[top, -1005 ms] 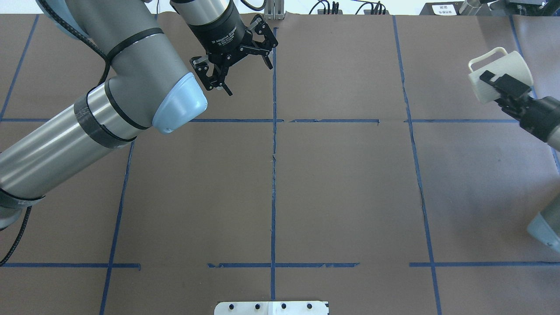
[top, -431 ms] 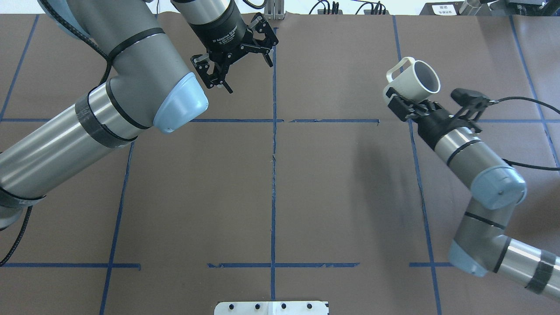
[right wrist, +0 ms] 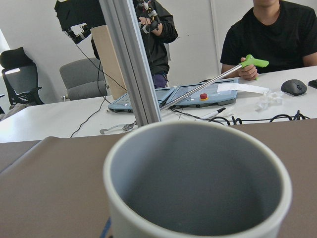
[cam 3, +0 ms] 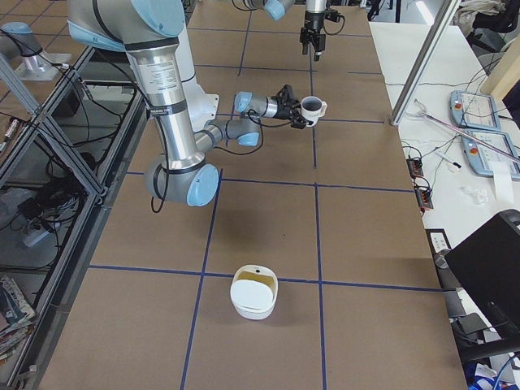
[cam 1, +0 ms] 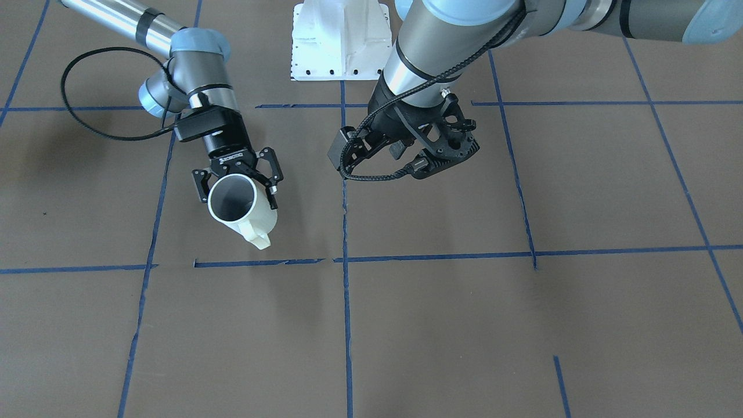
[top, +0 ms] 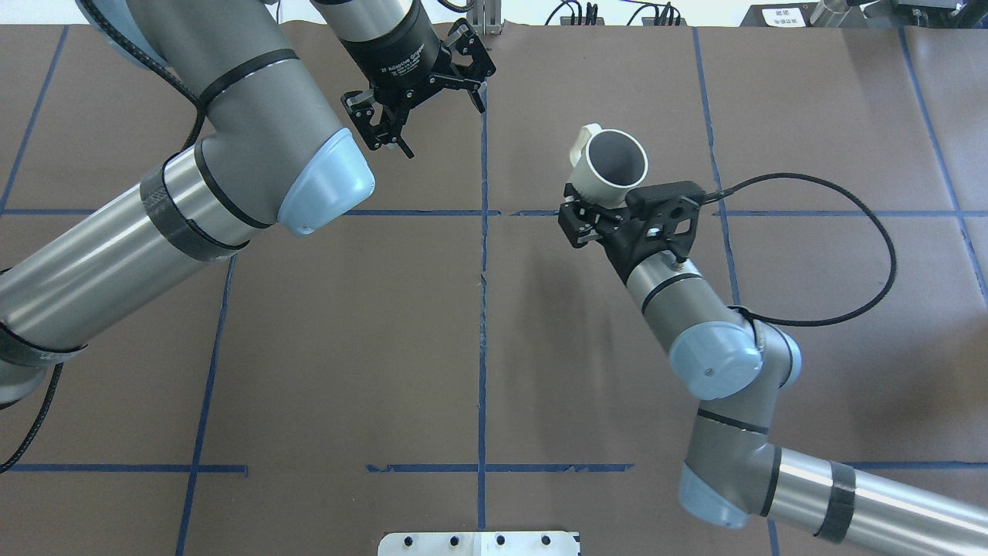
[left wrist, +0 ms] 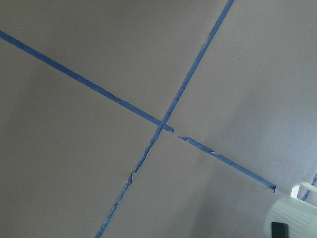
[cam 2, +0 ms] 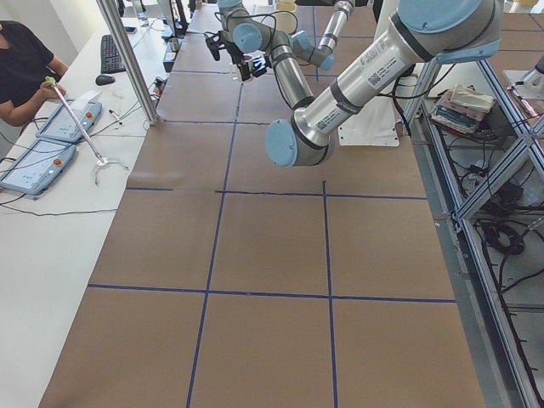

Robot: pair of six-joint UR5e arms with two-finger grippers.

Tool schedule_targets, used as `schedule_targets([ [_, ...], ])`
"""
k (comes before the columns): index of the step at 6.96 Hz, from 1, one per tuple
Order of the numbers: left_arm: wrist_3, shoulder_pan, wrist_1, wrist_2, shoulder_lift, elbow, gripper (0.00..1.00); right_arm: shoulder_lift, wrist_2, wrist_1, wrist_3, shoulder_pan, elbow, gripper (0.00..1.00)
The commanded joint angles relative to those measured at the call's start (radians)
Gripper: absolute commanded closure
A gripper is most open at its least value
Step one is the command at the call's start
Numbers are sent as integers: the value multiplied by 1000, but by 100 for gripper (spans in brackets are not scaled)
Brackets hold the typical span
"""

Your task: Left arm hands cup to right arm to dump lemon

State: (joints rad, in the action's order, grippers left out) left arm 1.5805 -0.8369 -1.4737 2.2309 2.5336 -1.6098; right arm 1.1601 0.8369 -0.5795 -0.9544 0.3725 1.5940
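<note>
The cup, a white mug with a cream handle and a grey inside, is held off the table in my right gripper, which is shut on its body. In the front-facing view the cup tilts its mouth up, handle away from the robot. The right wrist view looks into the cup, and no lemon shows inside. My left gripper is open and empty, above the far middle of the table, left of the cup. The cup's edge shows in the left wrist view. The lemon is not clearly in view.
A white bowl stands at the table's end on my right, with a dull yellow patch at its mouth. Blue tape lines grid the brown table. Operators and control tablets are on a white desk past the far edge.
My right arm has swung the cup from the far right edge in toward the table's middle, and its mouth now faces up. My left gripper has barely moved.
</note>
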Motion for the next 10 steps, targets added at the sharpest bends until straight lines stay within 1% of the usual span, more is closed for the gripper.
schedule_targets([
  [1, -42, 13, 3, -28, 30, 31, 0, -92, -70, -127, 145, -66, 0, 97],
  [2, -46, 39, 7, -68, 40, 48, 0, -150, -103, -214, 152, -81, -2, 97],
  [3, -47, 71, 13, -112, 39, 47, 3, -169, -125, -274, 151, -89, -2, 96],
  [6, -45, 96, 27, -122, 31, 36, 8, -183, -130, -287, 154, -87, -2, 96],
  [7, -45, 117, 32, -146, 27, 33, 14, -191, -130, -305, 155, -83, -2, 96],
  [8, -43, 117, 38, -148, 24, 30, 27, -191, -130, -307, 155, -76, -2, 96],
  [9, -43, 117, 45, -148, 24, 27, 37, -191, -130, -307, 155, -73, -2, 96],
  [10, -43, 117, 47, -148, 24, 22, 45, -192, -128, -309, 155, -70, -2, 96],
])
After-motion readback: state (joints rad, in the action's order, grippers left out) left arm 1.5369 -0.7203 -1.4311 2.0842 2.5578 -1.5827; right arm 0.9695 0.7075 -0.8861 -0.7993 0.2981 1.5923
